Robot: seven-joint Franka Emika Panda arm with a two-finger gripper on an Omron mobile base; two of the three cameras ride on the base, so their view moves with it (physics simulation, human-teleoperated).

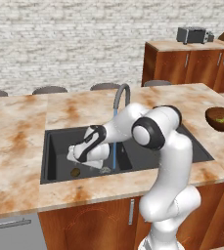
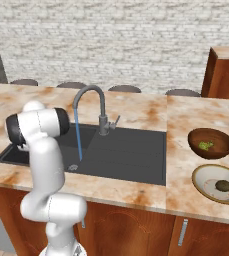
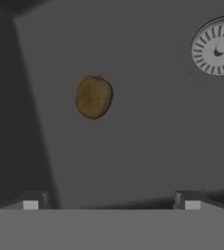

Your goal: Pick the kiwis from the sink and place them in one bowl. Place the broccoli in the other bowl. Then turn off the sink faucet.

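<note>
One brown kiwi lies on the floor of the dark sink, left of the round drain. My gripper hangs open just above it, nothing between the fingertips. Another kiwi rests in the cream bowl on the right counter. The broccoli sits in the dark brown bowl. The gooseneck faucet runs a thin blue stream into the sink.
Marble counter surrounds the basin. The faucet lever sticks out beside the tap base. Stools stand behind the island. Wooden cabinets with a toaster are at the far right.
</note>
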